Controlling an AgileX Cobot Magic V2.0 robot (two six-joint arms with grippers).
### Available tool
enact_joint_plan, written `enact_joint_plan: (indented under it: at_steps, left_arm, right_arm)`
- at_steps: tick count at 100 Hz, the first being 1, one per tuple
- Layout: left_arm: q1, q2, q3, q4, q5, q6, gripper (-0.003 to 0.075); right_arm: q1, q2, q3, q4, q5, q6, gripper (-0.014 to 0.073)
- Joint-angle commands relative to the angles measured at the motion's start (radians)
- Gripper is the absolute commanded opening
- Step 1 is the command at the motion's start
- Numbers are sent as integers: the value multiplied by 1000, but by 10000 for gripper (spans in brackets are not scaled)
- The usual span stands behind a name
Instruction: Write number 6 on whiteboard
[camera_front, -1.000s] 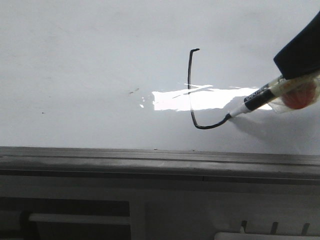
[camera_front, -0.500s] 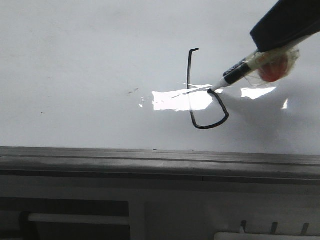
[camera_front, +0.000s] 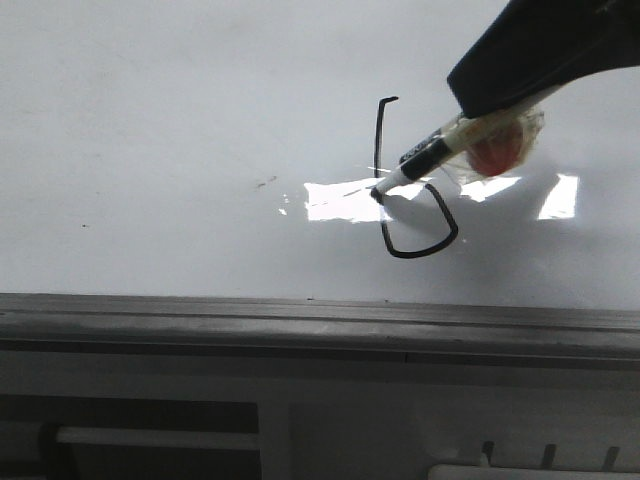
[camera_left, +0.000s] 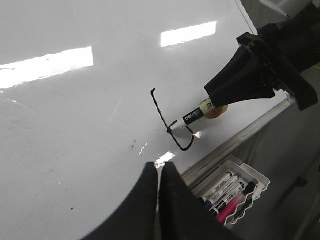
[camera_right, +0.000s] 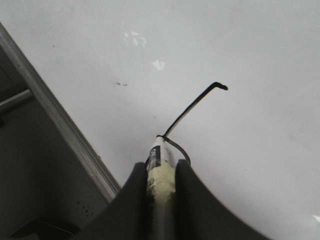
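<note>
Number 6 (camera_front: 410, 200) on the whiteboard (camera_front: 150, 150), loop nearly joined

Thin black stroke, hooked top, angular loop, lying near the surface's grey metal lower rail (camera_front: 300, 320), right of middle; marker pen (camera_front: 415, 165), black-and-white, tip touching the upright stroke; right tool (camera_right: 161, 187) reaches in tilted from the far right, clenched on the pen's taped barrel; left tool (camera_left: 159, 175) hovers apart, fingers pressed together, grasping nothing; a tray of markers (camera_left: 230, 192) sits beyond the rail.
</note>
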Motion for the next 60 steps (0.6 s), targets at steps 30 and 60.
enact_joint_plan:
  at_steps: [30,60]
  left_arm:
    - [0,11,-25,-34,-43,-8,-19]
    - [0,127,-93,-31,134,112,272]
  right_arm:
    - [36,-89,-85,-20,-6,-5,-60]
    - [117,-197,-160,-27,79,-38,-60]
